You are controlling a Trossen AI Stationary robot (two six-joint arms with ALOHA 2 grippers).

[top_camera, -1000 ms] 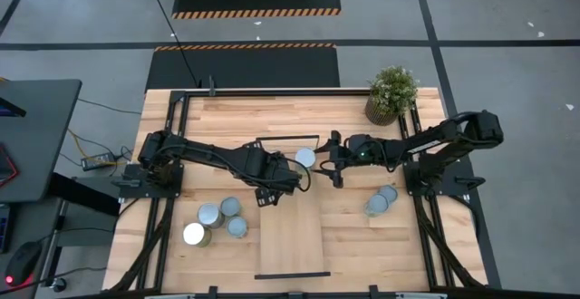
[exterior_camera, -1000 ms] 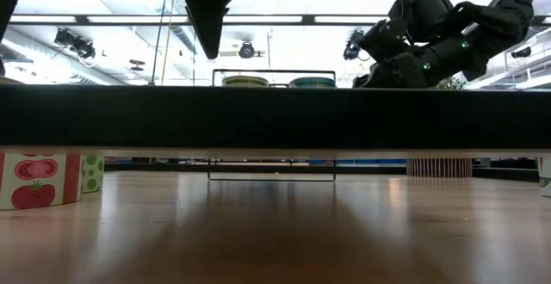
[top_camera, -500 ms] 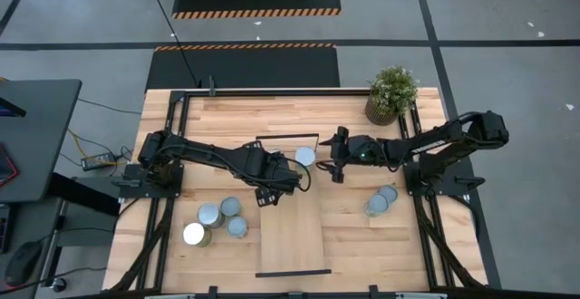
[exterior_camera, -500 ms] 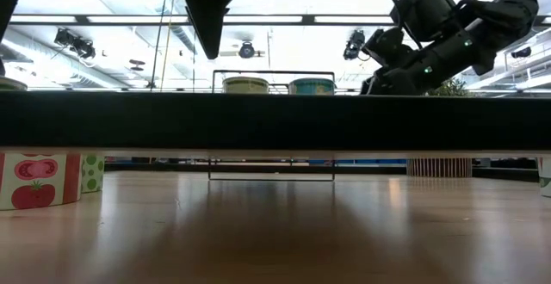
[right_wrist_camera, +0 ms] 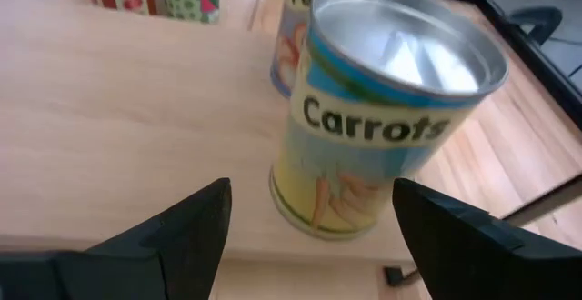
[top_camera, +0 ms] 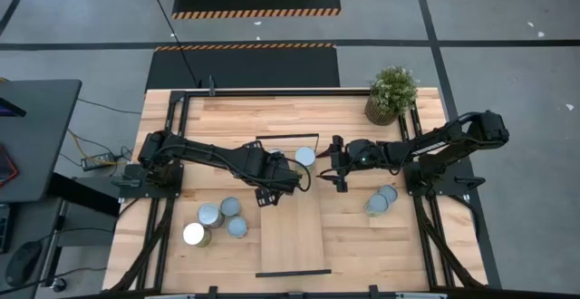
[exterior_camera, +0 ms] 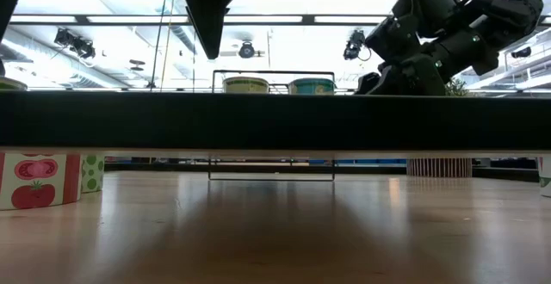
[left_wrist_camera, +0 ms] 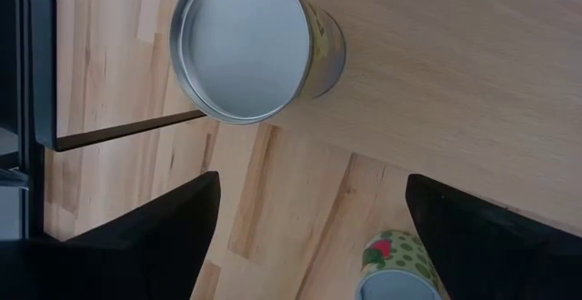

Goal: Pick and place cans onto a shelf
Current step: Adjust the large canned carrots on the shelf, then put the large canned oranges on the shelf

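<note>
Pale wooden surface carries the shelf, with loose cans near its front left. Farther back, two cans stand on the shelf's far end between the open left end effector and the open, empty right end effector.

From high up we look straight down on the whole table. Down low we look flat across it. Each wrist camera sits close over the shelf. The right wrist camera and the high one see the carrots can.
</note>
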